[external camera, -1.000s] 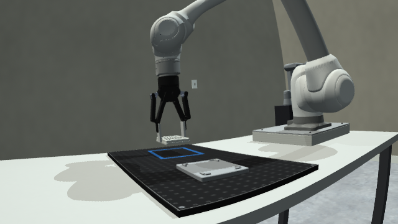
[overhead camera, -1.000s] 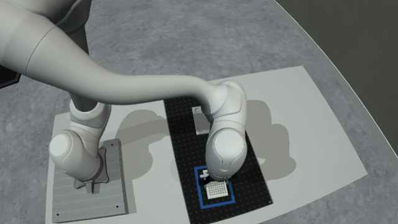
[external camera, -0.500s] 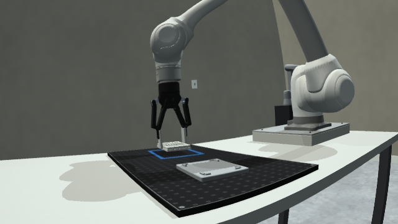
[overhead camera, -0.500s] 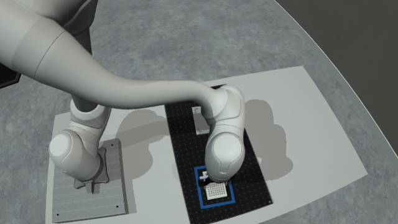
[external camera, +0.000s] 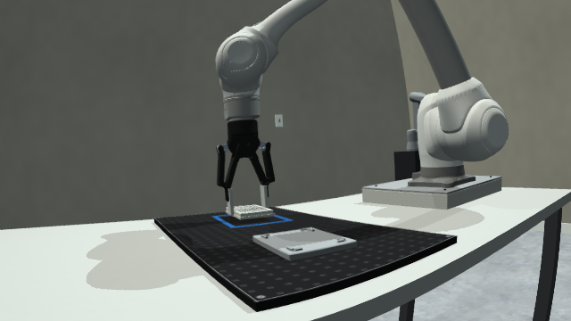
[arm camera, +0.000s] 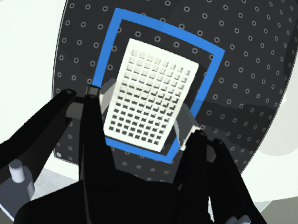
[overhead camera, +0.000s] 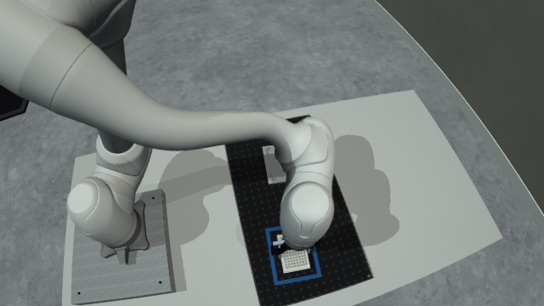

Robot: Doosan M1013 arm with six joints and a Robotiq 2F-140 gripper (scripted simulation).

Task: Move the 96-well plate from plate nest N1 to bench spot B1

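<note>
We have the 96-well plate (external camera: 252, 210) inside the taped outline (external camera: 221, 220), at or just above the deck. Our gripper (external camera: 246, 201) clamps the plate; release and retreat remain.

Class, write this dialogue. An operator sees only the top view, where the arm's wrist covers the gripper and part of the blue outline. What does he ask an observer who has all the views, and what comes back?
Operator: Is the plate down yet?
Observer: From the side, the plate sits at deck level inside the blue outline. I cannot confirm contact.
Operator: Has the gripper let go?
Observer: No. The gripper is shut on the plate, with a finger on each of two opposite sides.
</note>
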